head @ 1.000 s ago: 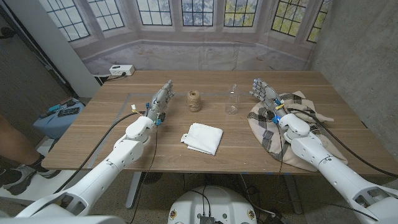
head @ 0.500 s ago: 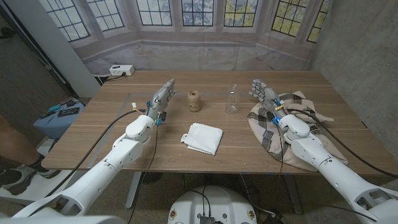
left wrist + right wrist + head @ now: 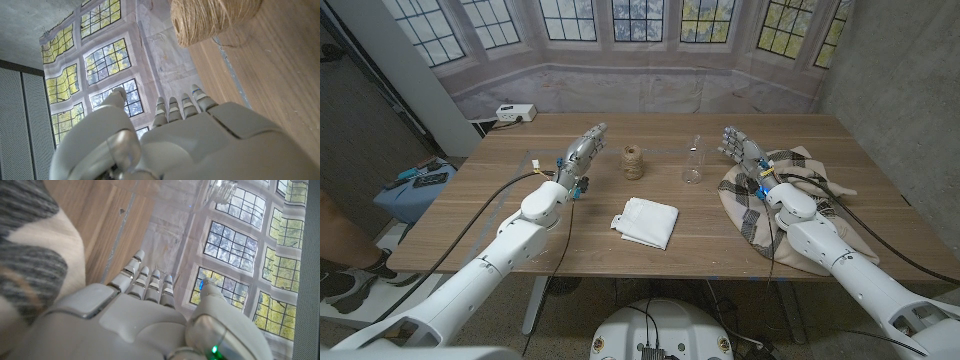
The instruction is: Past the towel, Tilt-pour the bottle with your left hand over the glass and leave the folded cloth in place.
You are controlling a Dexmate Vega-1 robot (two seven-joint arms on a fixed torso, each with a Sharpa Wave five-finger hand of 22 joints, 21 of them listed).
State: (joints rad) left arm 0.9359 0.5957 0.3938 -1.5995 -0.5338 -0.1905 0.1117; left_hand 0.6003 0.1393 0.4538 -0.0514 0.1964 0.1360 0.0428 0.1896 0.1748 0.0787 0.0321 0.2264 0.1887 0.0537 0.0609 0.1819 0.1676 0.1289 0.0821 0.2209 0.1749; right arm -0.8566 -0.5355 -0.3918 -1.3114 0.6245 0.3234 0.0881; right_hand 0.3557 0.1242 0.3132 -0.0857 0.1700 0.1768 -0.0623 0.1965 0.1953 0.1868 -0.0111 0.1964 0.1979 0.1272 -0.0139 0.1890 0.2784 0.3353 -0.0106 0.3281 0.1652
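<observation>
We see the clear, slender plastic bottle [image 3: 694,160] upright mid-worktop [image 3: 520,220], beyond the white folded cloth [image 3: 647,221]; the left hand [image 3: 580,157] is released, fingers spread, grasping nothing. We judge the bottle light, slippery, best grasped mid-body

Twine spool [image 3: 215,17] and bottle [image 3: 222,187] cut by frame edges.

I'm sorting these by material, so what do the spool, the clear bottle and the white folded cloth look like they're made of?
The tan spool looks like jute twine: coarse, fuzzy wound strands. The clear bottle is see-through and glossy, glass or plastic, can't tell which. The white folded cloth looks like soft matte woven fabric, probably cotton, with limp folded edges.
</observation>
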